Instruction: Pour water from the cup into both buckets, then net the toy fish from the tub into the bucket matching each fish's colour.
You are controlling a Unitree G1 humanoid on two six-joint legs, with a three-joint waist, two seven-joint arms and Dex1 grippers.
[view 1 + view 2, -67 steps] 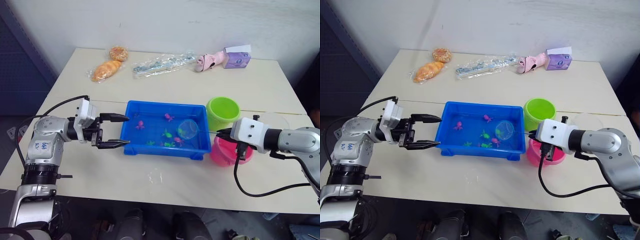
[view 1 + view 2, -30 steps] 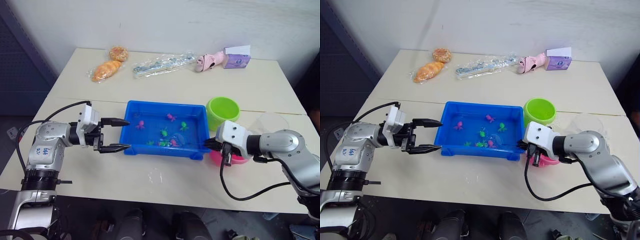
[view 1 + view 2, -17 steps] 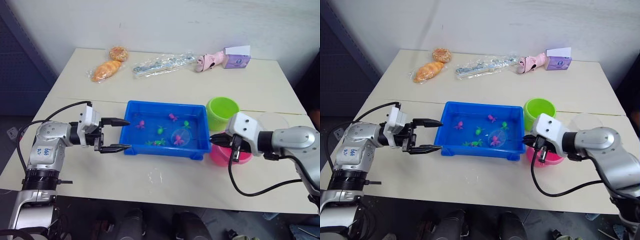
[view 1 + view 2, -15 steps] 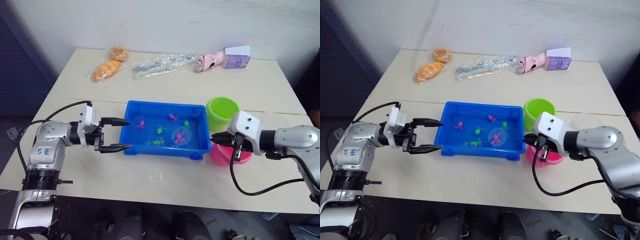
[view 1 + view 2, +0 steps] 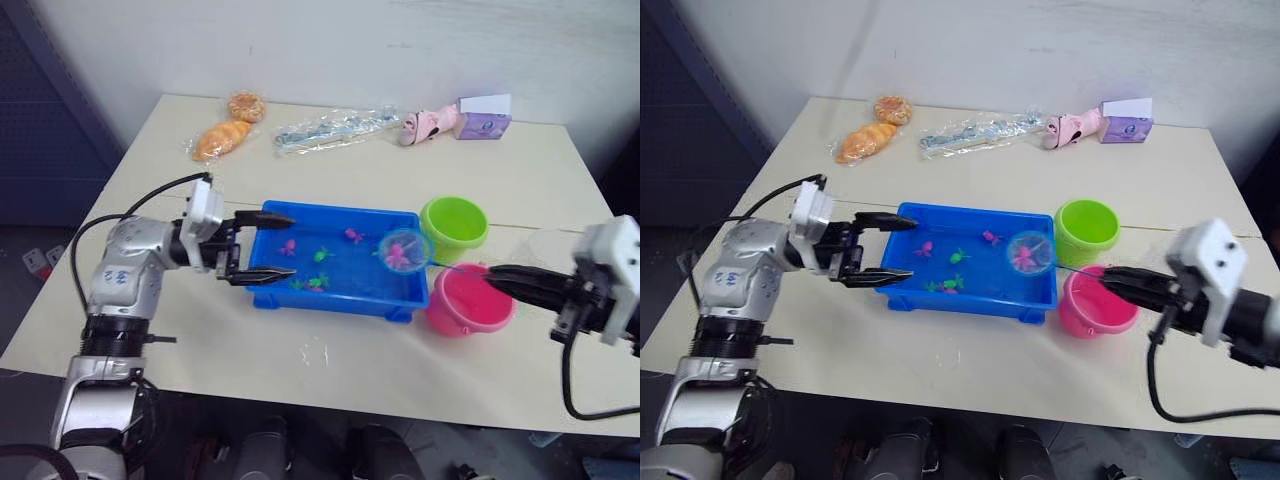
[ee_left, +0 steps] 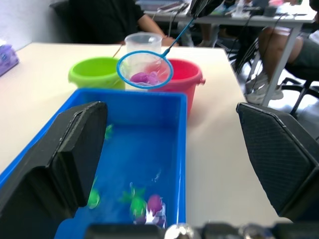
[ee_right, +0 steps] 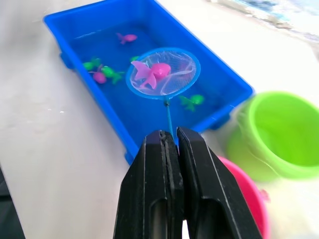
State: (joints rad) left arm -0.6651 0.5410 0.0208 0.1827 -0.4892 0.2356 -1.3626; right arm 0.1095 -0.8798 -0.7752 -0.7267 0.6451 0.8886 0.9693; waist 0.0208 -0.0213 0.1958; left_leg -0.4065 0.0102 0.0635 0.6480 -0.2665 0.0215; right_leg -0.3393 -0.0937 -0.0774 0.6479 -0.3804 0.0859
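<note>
Net (image 7: 163,72), round light blue hoop on thin light blue handle, is carrying one pink fish (image 7: 154,70) in its mesh above the tub (image 5: 270,218), near the pink bucket (image 5: 468,300). Right gripper (image 7: 169,149) is pinching the handle, fingers closed; left gripper (image 5: 268,247) is gaping wide, holding nothing, at the tub's other end. Since half a second ago the hoop is riding higher, clear of the water, and the right arm is drawing back.

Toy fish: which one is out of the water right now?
The pink fish lying in the net, lifted above the tub by the right gripper. The other fish still lie in the tub's water.
</note>
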